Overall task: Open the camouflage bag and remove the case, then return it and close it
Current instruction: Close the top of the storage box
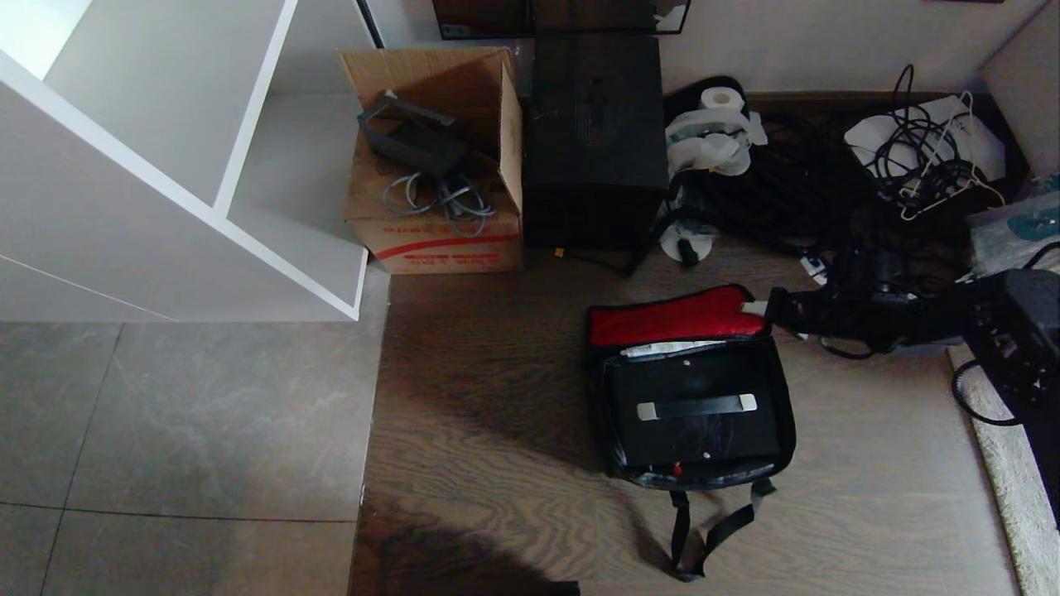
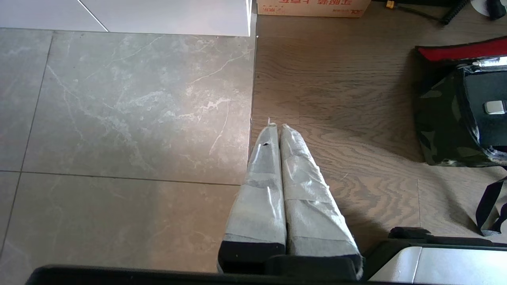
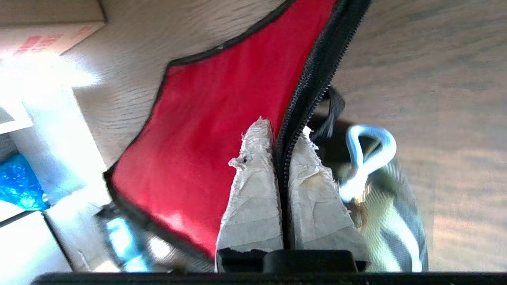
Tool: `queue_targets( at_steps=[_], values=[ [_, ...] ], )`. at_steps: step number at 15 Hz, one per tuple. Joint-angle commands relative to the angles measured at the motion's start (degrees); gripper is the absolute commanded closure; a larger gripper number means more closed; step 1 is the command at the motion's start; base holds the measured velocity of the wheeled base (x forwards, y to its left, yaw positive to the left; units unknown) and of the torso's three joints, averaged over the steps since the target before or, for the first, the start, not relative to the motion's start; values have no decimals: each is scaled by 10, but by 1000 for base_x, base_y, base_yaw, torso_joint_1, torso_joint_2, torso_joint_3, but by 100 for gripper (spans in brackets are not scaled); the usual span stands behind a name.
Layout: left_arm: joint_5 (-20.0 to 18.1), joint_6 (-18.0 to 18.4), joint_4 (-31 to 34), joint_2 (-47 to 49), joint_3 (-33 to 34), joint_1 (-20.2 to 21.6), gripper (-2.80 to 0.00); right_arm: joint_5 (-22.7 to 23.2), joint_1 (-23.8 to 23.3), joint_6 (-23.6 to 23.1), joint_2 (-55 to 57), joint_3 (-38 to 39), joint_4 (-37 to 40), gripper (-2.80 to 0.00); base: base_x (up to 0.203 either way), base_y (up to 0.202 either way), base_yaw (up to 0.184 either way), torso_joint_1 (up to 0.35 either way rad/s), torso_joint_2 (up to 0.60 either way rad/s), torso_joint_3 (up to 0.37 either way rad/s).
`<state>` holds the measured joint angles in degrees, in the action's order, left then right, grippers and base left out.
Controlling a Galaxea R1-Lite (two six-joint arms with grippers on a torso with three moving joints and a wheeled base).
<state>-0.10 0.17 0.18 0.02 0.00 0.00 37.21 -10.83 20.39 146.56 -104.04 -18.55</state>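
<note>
Right gripper clamped on the flap edge

You see the right gripper (image 3: pixel 282 152) with its taped fingers (image 3: pixel 253 198) pinched on the zipper edge of the camouflage bag (image 3: pixel 222 130), red lining facing you, a white clip (image 3: pixel 370 154) just beside, wooden floor (image 3: pixel 435 79) behind

The camouflage bag (image 1: pixel 694 414) lies open near the cardboard box (image 1: pixel 437 165), red-lined flap raised; the black case (image 1: pixel 696 407) lies flat inside.

We see a dim head view, with a dark shadow on the near wooden floor (image 1: pixel 464 571). In our right wrist view, glare whitens one side and the white clip (image 3: pixel 366 158) blurs.
</note>
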Motion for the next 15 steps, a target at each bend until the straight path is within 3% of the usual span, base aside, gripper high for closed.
queue_targets(
  at_steps=[1, 3, 8, 9, 12, 15],
  values=[
    [0, 0, 0, 0, 0, 0, 0, 3, -1, 1, -55, 49, -5, 0, 0, 0, 0, 0, 0, 0],
    [0, 0, 0, 0, 0, 0, 0, 4, 0, -15, -75, 96, -3, 0, 0, 0, 0, 0, 0, 0],
    [0, 0, 0, 0, 0, 0, 0, 18, -1, -149, -88, 148, 10, 0, 0, 0, 0, 0, 0, 0],
    [0, 0, 0, 0, 0, 0, 0, 23, -2, -155, -88, 153, 15, -280, 0, 0, 0, 0, 0, 0],
    [0, 0, 0, 0, 0, 0, 0, 34, 0, -137, -95, 170, 10, -280, 0, 0, 0, 0, 0, 0],
    [0, 0, -1, 0, 0, 0, 0, 58, 2, -91, -110, 189, 8, -280, 0, 0, 0, 0, 0, 0]
  ],
)
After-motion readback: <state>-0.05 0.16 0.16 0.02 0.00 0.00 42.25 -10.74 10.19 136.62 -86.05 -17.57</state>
